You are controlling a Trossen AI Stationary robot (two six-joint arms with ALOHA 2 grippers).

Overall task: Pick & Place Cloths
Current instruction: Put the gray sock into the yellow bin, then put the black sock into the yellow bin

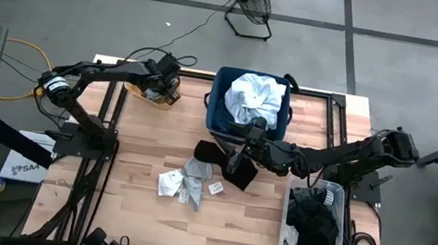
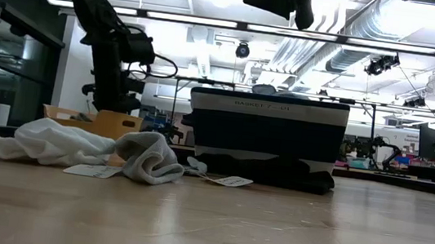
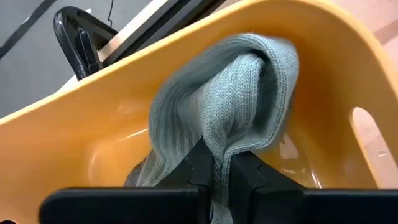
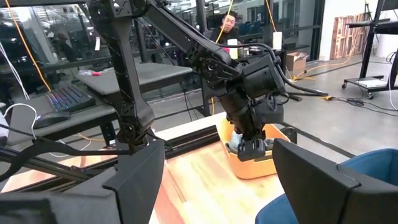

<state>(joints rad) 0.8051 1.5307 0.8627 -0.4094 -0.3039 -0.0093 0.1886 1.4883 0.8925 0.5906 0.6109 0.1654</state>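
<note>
Pinching a soft, light grey-green knitted sock over the orange tub, the left gripper needs only a mid-fold grip, while the right gripper hangs open near the navy bin.

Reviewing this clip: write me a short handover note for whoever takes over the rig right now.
Left gripper: shut on a grey-green knitted sock, held inside the orange plastic tub at the table's far left.
Right gripper: open, empty, hovering at mid-table just in front of the navy square fabric bin.
Done: a pale blue-white shirt lies in that bin; dark garments fill the clear container front right.
Left: release the sock; the grey and white small pieces and a black piece at mid-table.
</note>
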